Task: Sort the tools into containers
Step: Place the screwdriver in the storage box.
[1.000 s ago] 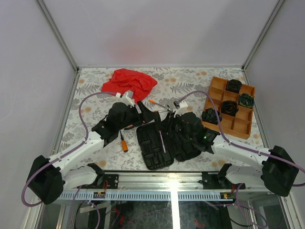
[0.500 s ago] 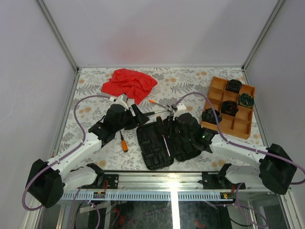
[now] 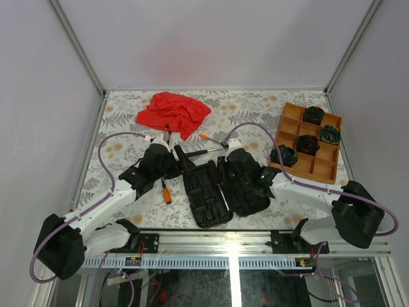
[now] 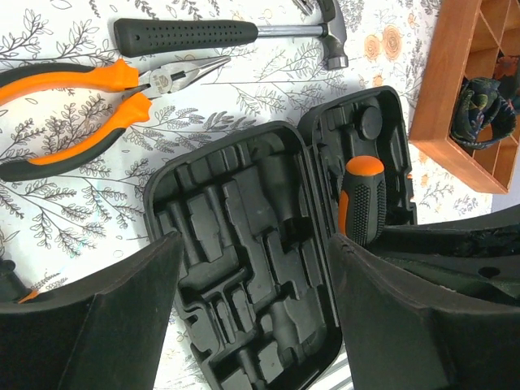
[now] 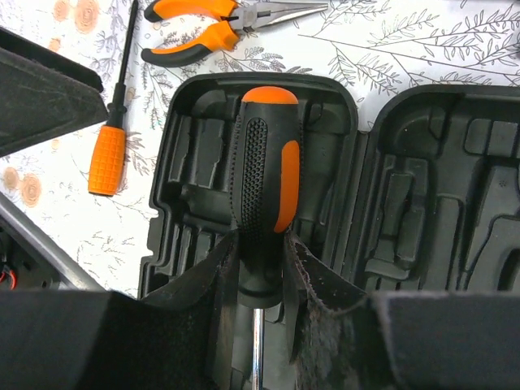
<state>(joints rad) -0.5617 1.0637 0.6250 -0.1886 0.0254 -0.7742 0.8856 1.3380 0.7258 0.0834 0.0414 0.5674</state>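
My right gripper [image 5: 260, 272] is shut on the base of a black-and-orange screwdriver [image 5: 264, 162], held over the open black tool case [image 5: 455, 203]. From above, that gripper [image 3: 225, 174] hovers over the case [image 3: 208, 204] and the screwdriver's shaft [image 3: 222, 195] shows below it. My left gripper [image 4: 256, 317] is open and empty above the case's left half [image 4: 244, 244]; from above it [image 3: 182, 160] sits at the case's far-left corner. The hammer [image 4: 227, 32] and pliers [image 4: 81, 106] lie beyond the case. A small orange screwdriver [image 3: 167, 195] lies left of it.
The orange tray [image 3: 319, 167] at the right holds several dark coiled bundles [image 3: 308, 144]. A red cloth [image 3: 172, 112] lies at the back left. Grey walls enclose the table on three sides.
The left arm has drawn back to the left, off the case's far edge. The right gripper has come down lower over the case, still holding the screwdriver.
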